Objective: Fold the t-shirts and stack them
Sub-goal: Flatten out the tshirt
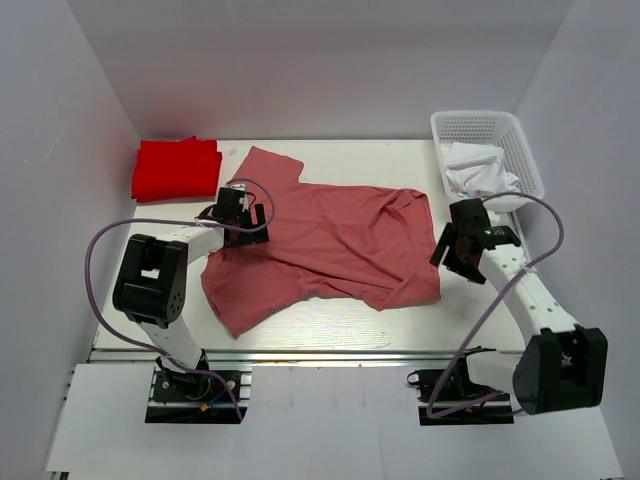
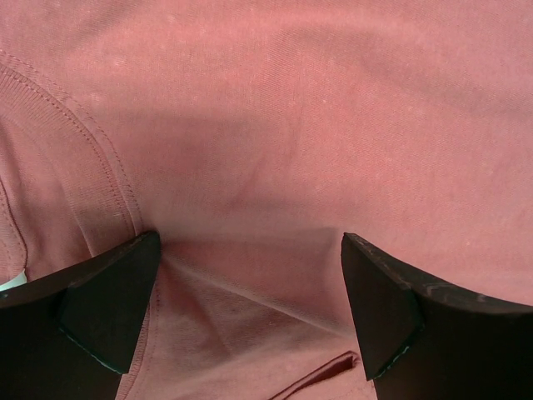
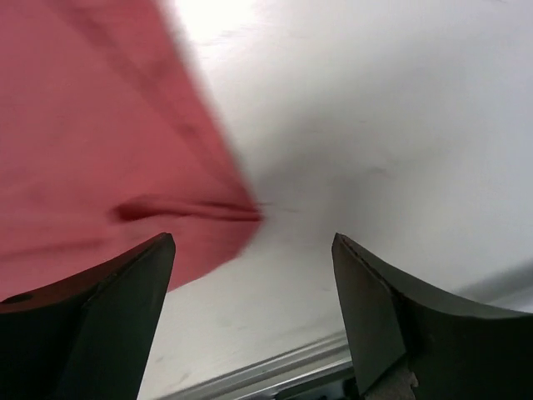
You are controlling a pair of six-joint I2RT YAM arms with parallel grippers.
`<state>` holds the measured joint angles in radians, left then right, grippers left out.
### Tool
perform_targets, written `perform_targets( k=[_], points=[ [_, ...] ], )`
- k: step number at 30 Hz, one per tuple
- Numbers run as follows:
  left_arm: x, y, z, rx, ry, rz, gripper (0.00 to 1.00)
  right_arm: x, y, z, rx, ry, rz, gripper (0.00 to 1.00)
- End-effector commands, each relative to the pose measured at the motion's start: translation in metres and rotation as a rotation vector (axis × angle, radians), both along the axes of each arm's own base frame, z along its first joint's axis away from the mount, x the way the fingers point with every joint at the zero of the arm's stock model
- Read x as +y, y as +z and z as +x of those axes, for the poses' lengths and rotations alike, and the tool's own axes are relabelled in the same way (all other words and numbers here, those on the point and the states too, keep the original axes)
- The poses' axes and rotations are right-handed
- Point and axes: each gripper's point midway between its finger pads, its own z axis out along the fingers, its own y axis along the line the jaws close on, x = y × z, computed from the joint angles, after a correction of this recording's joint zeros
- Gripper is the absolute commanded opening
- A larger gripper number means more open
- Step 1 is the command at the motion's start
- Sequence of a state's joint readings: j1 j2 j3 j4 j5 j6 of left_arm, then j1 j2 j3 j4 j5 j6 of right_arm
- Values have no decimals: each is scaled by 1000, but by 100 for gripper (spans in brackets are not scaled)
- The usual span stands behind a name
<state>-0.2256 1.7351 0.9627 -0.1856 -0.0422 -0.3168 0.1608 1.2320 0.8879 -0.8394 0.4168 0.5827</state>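
Red t-shirt folded, beyond my spread left gripper; pink t-shirt beneath it, beside my empty spread right gripper, lies unfolded.

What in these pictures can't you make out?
- Right wrist view: blur smears the edge of the pink t-shirt; hem or sleeve, unclear.
- Left wrist view: pink cloth fills the frame; nothing around it shows.
- Top view: white cloth in the basket, too small to identify.
- Top view: the left gripper covers the shirt beneath it.
- Top view: folds of the red t-shirt are too small to count.
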Motion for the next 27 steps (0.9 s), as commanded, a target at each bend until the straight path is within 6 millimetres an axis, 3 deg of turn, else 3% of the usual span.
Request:
perform_targets(
  k=[1, 2, 4, 9, 20, 27],
  points=[
    [-2, -7, -10, 47, -16, -3, 100, 73, 34, 32, -161, 373, 277, 82],
    [-3, -6, -13, 47, -21, -10, 100, 89, 38, 32, -161, 436, 307, 80],
    [-3, -1, -10, 29, -22, -14, 100, 104, 25, 27, -74, 476, 307, 79],
    [-3, -1, -10, 29, -22, -14, 100, 119, 2, 23, 47, 464, 263, 71],
    [-2, 2, -17, 14, -14, -23, 100, 92, -32, 16, 135, 154, 98, 57],
    [-6, 8, -20, -8, -33, -52, 100, 116, -28, 38, 29, 167, 213, 60]
  ],
)
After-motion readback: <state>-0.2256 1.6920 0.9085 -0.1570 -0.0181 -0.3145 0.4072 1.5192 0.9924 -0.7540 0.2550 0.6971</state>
